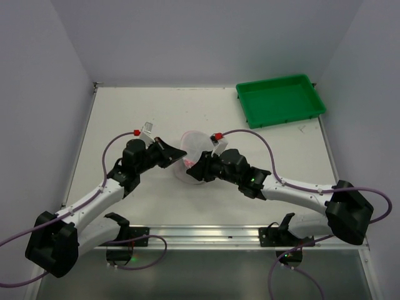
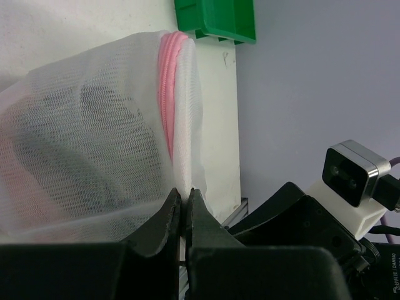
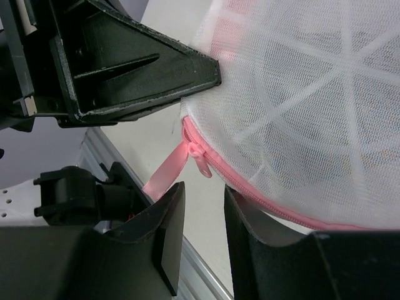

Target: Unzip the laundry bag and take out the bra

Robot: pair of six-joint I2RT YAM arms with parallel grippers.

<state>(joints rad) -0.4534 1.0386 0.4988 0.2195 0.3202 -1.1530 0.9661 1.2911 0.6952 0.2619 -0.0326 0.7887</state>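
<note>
The laundry bag, a white mesh drum with pink zipper trim, sits at the table's middle between both grippers. My left gripper is shut on the bag's mesh edge just below the pink trim. My right gripper is open just below the pink zipper pull and its pink ribbon tab, not touching them. The zipper looks closed. The bra shows only as a faint pink patch through the mesh.
A green tray stands at the back right of the table; it also shows in the left wrist view. A metal rail runs along the near edge. The left gripper's black body is close beside the bag.
</note>
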